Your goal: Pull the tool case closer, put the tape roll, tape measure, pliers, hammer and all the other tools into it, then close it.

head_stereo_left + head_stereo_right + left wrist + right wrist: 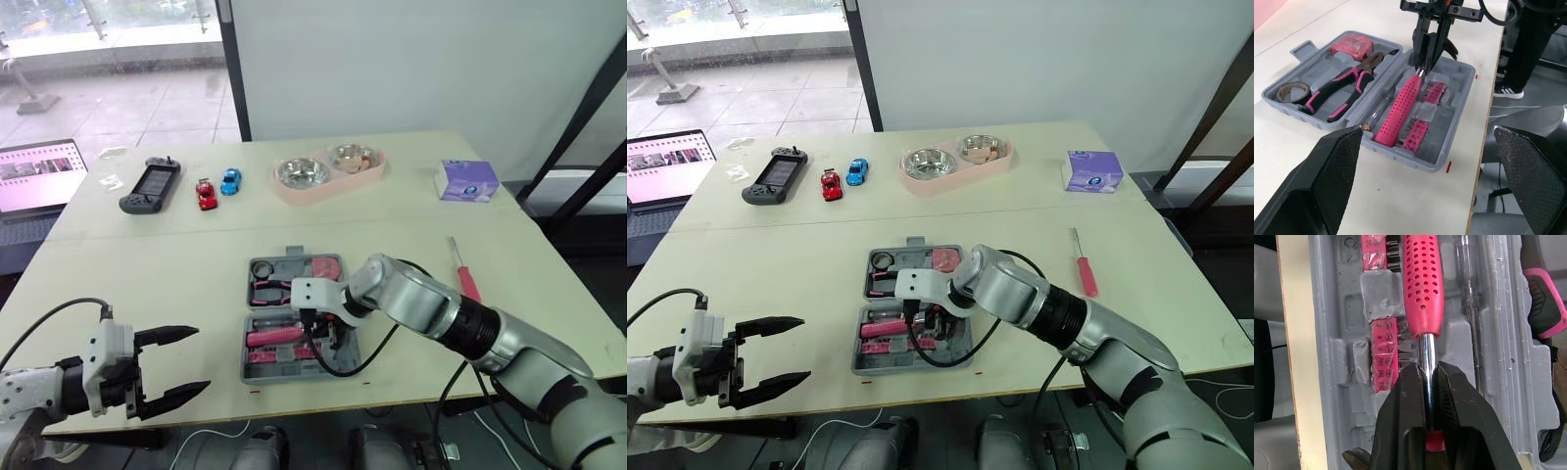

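Currently, the right arm is being held bent across the tabletop (147, 284), with its forearm angled in toward the tool case (1400, 154). The right end effector (1425, 377) is being pointed down into the case half nearer the robot. Its two black fingers are being kept clamped on the bare metal shaft of the hammer (1400, 105), just beyond the pink dotted handle. The hammer is being held lying along its moulded slot in that half.

The left end effector (201, 358) is being held level over the near left edge of the tabletop. Its fingers are spread wide with nothing between them, and it is well apart from the case.

The grey case is lying open, near the middle of the tabletop's front edge. Beside the hammer, pink strips of bits (1418, 134) and a slim clear-handled screwdriver (1383, 105) are being carried. In the farther half, the tape roll (1284, 96), the pliers (1347, 88) and the tape measure (1352, 45) are seated side by side. A red screwdriver (465, 274) is lying on the tabletop outside the case, off to its right.
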